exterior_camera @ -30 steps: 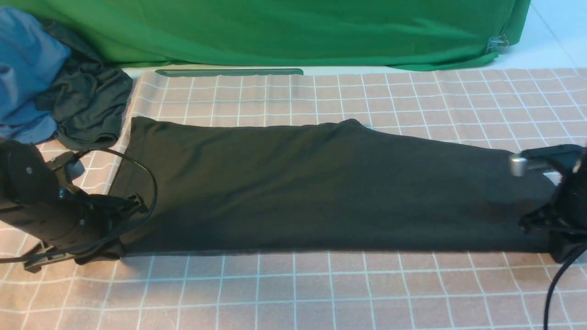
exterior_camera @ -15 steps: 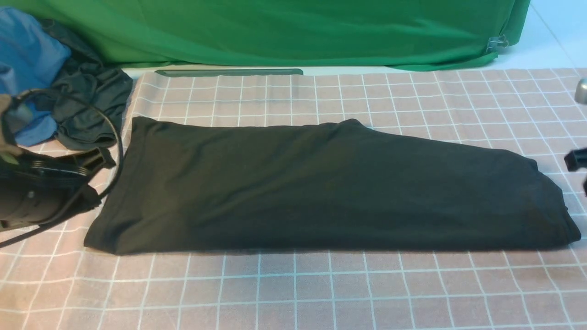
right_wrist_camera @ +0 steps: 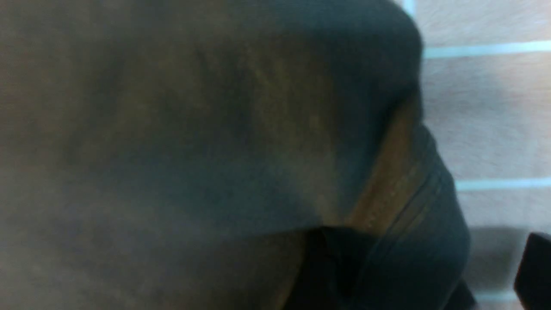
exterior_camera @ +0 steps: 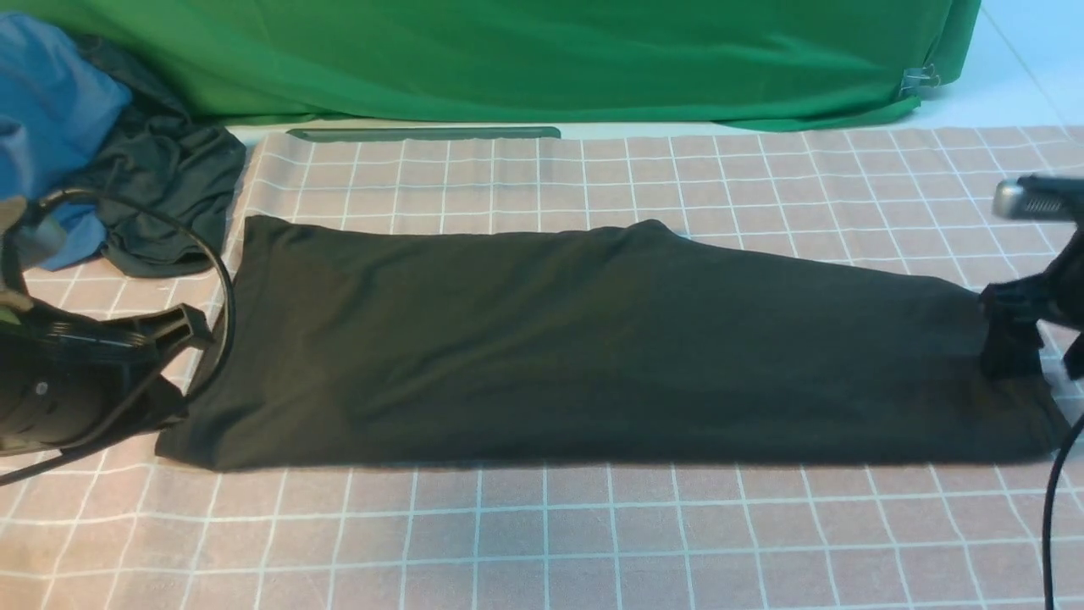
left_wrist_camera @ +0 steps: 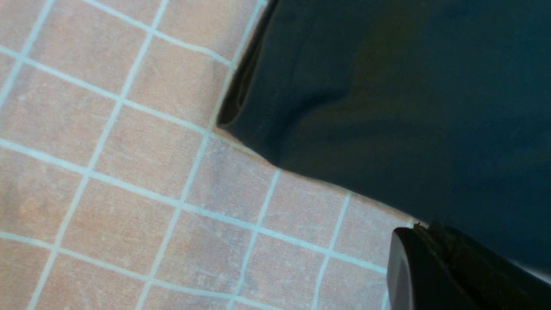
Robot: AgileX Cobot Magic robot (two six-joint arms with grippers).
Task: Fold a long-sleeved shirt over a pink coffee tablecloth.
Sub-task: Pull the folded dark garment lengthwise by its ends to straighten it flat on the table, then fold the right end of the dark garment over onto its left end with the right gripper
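Black long-sleeved shirt [exterior_camera: 593, 347] on white-gridded pink coffee tablecloth [exterior_camera: 593, 542]; green backdrop [exterior_camera: 508, 59].

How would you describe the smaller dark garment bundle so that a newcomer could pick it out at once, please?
Start at the wide pink tablecloth with thin white grid lines. On it lies a long, flat, folded black shirt. Past that shirt's far left corner sits the small crumpled dark bundle, against a blue garment; unlike the shirt, it is wrinkled and heaped, not smooth.

Black arms [exterior_camera: 59, 381] — looping black cables [exterior_camera: 216, 254]
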